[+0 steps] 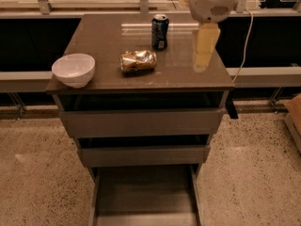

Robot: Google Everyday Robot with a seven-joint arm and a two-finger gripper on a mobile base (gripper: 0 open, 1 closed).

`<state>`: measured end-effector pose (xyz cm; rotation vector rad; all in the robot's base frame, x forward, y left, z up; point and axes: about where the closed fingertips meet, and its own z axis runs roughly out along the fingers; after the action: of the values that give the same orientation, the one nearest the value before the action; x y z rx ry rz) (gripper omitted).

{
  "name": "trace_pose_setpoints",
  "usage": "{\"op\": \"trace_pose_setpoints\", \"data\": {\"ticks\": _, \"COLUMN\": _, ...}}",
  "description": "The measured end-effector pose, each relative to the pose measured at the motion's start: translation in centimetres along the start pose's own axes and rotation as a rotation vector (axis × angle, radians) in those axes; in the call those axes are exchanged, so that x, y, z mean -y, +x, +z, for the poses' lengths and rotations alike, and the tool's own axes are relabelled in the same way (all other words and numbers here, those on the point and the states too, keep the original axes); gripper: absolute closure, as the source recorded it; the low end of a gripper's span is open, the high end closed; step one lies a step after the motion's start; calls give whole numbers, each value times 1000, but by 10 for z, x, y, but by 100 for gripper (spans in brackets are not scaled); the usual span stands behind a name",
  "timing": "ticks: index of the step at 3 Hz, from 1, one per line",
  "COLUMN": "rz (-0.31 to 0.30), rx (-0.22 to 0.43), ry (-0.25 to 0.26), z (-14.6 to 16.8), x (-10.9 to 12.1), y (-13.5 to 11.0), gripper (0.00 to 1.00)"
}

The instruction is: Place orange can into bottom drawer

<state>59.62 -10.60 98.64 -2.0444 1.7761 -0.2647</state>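
The orange can (138, 61) is dented and lies on its side near the middle of the cabinet top (108, 46). The bottom drawer (146, 197) is pulled out at the foot of the cabinet, and its flat floor is bare. My gripper (205, 48) hangs from the white arm above the right part of the cabinet top. It is to the right of the orange can, apart from it, and holds nothing that I can see.
A dark blue can (160, 32) stands upright just behind the orange can. A white bowl (73, 69) sits at the front left corner of the top. Two upper drawers (141, 121) stick out slightly. Speckled floor lies on both sides.
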Motion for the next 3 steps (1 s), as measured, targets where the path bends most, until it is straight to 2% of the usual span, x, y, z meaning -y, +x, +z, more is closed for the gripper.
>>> {"op": "trace_pose_setpoints", "data": {"ticks": 1, "rz": -108, "rx": 7, "ry": -23, "z": 37, "x": 50, "y": -28, "gripper": 0}}
{"op": "trace_pose_setpoints", "data": {"ticks": 2, "rz": -167, "rx": 34, "ry": -89, "z": 91, "x": 75, "y": -51, "gripper": 0}}
{"op": "trace_pose_setpoints", "data": {"ticks": 3, "rz": -185, "rx": 69, "ry": -170, "z": 149, "x": 80, "y": -70, "gripper": 0}}
